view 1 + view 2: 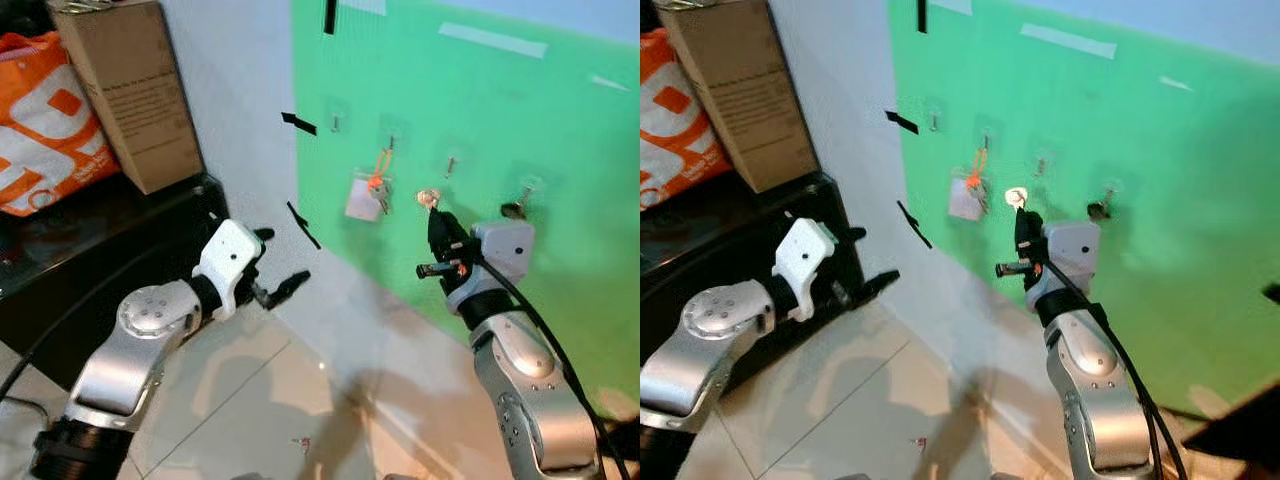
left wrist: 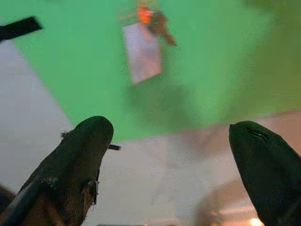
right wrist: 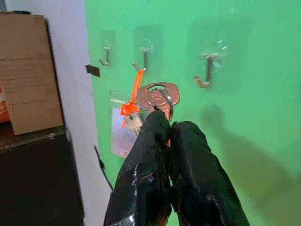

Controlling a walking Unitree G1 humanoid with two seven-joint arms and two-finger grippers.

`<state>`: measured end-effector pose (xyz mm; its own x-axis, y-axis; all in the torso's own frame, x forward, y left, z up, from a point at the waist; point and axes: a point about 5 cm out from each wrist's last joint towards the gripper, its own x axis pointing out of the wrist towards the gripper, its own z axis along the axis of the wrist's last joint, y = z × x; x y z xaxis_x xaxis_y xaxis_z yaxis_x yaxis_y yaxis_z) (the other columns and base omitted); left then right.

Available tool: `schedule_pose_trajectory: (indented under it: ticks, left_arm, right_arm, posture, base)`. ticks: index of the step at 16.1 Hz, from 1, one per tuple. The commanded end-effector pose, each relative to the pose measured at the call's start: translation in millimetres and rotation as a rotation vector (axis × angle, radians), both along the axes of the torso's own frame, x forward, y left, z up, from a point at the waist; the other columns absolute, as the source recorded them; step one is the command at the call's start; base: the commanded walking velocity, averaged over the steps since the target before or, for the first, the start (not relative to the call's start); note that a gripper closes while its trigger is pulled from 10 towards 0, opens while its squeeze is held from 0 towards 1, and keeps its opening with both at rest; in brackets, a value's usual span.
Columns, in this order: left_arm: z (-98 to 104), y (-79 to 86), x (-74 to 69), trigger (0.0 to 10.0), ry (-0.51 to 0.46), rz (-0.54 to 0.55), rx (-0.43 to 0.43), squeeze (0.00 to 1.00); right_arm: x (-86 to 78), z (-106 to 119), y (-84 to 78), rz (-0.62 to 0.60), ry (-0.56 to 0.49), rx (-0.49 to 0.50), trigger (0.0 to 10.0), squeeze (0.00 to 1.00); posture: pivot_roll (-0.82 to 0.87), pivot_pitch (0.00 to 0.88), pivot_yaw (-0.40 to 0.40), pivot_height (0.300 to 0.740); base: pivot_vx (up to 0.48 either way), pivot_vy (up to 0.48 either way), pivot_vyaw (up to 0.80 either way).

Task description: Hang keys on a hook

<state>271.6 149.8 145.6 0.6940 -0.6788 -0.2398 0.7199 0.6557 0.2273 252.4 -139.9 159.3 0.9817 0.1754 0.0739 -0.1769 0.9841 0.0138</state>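
A brown cardboard box [image 1: 130, 90] stands at the far left on a black bench [image 1: 90, 270]; its contents cannot be seen. An orange and white bag [image 1: 45, 125] leans just beside it on the left, its inside also hidden.

The right pincer [image 3: 168, 123] is raised before the green wall panel [image 1: 520, 130], clenched on a copper-coloured key [image 3: 157, 96]. The key's round head, with a wire ring through it, stands clear above the fingertips [image 3: 155, 125]; the long axis runs upright, head toward the hooks, blade hidden between the fingers. In the head views the key [image 1: 428, 198] sits close to the panel, below and between the second and third hooks.

Four small hooks are fixed in a row on clear adhesive pads. The far-left hook [image 1: 336, 122] is bare. The second hook [image 1: 391, 141] carries an orange strap [image 1: 381, 165] from which a white tag [image 1: 363, 197] and a dark key hang straight down. The third hook [image 1: 451, 165] is bare. The fourth hook [image 1: 524, 193], nearest the right wrist housing, has a dark shape beside it that cannot be identified.

The left pincer [image 1: 282, 262] is held low at the left, near the bench corner, released with its fingers [image 2: 80, 160] spread wide and nothing between them. Strips of black tape [image 1: 298, 123] mark the white wall. The floor [image 1: 250, 400] is pale glossy tile.
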Motion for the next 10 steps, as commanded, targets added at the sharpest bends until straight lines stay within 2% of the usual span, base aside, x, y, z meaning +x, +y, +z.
schedule_pose_trajectory:
  ticks: [1, 5, 10]
  left_arm:
    - [1.0, -4.9, -5.2, 10.0, 0.018, -0.060, 0.002, 0.00]
    - [1.7, -5.5, -8.7, 10.0, 0.036, -0.094, -0.002, 0.00]
    - [2.7, -5.8, -8.0, 10.0, 0.039, -0.101, 0.003, 0.00]
  right_arm:
    - [2.6, 11.6, 1.8, 0.017, -0.029, 0.002, 10.0, 0.00]
    - [8.3, 25.5, 8.1, 0.066, -0.047, 0.017, 10.0, 0.00]
    - [18.4, 34.0, 14.1, 0.145, -0.050, -0.021, 10.0, 0.00]
  posture:
    - [-0.12, 0.000, 0.021, 0.732]
    - [-0.11, 0.000, 0.019, 0.732]
    - [-0.11, 0.000, 0.018, 0.732]
  base:
    - [0.000, 0.000, 0.00]
    - [0.000, 0.000, 0.00]
    - [0.000, 0.000, 0.00]
